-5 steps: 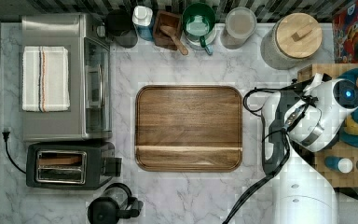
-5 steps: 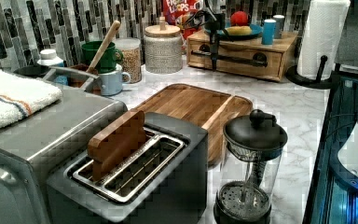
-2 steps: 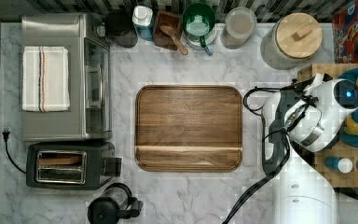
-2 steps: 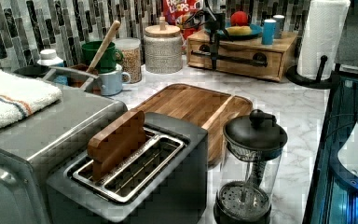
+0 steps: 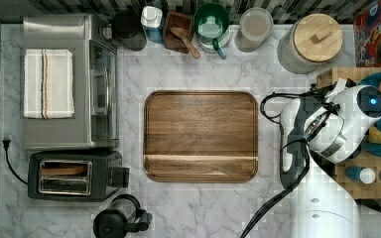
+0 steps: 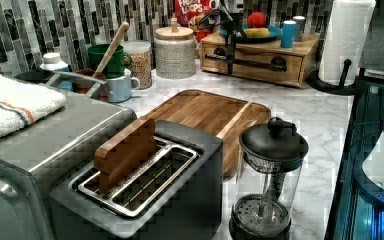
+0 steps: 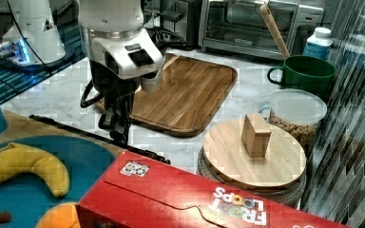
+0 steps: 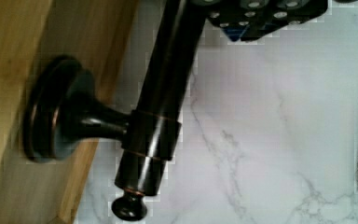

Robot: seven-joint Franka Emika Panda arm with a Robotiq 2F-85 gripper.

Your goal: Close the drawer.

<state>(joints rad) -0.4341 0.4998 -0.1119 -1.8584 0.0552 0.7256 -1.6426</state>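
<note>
- The robot's black hand (image 6: 228, 37) sits at the long black bar handle (image 8: 165, 88) of the shallow light-wood drawer (image 6: 252, 62); its fingers are closed.
- In the wrist view the bar runs close under the hand's black body, with a round black mounting post (image 8: 70, 114) fixing the bar to the pale wood drawer front.
- In the left view the drawer front lies close to the face of the light-wood cabinet (image 6: 300, 75); whether a gap remains cannot be told.
- The cabinet stands on the white marble surface (image 5: 198, 69) at the top view's right edge.
- On the cabinet top rest a blue plate (image 6: 272, 34) with a yellow banana (image 7: 26, 166), and a blue cylindrical cup (image 6: 288, 34).
- The white robot arm (image 5: 345, 124) rises over the cabinet in the top view.
- A dark walnut rounded-corner cutting board (image 5: 201, 136) lies flat mid-surface, apart from the cabinet.
- A round jar with a wooden lid (image 5: 317, 37) and a red cereal box (image 7: 195, 199) stand near the cabinet.
- A dark toaster (image 5: 74, 176) and a glass French press (image 6: 270, 185) stand at the far side of the board.
</note>
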